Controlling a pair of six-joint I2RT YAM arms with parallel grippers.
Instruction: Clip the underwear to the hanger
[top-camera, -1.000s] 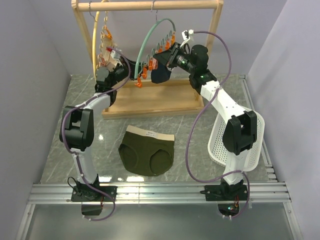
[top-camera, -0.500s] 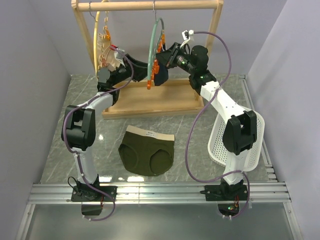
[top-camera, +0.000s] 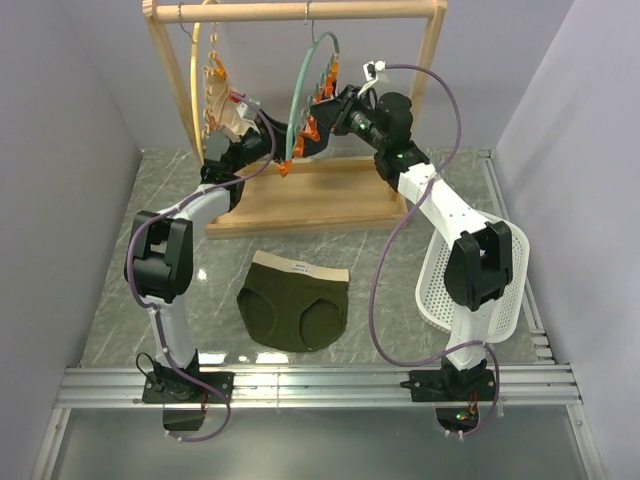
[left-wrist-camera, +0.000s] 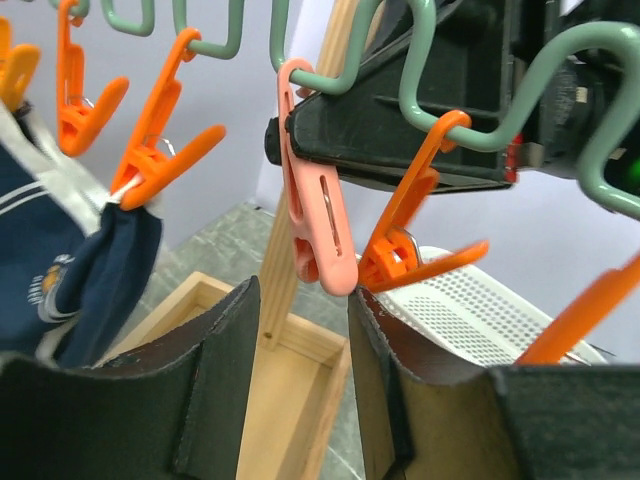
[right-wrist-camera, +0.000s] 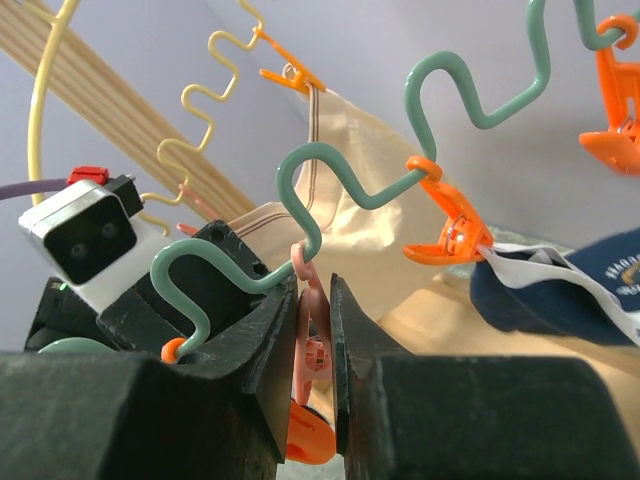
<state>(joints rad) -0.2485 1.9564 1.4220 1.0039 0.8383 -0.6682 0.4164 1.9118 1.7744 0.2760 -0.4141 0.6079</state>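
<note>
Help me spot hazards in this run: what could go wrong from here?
The right fingers pinch the pink clip with the left fingers open just below; they could collide.
The hanger hangs freely; tugging the clip may swing it.
The underwear lies ungrasped, so the clip may open with nothing to take.

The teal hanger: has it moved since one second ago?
Yes. The teal hanger has turned about its hook, which stays at the same place on the wooden rail; its arc now looks narrower.
</note>
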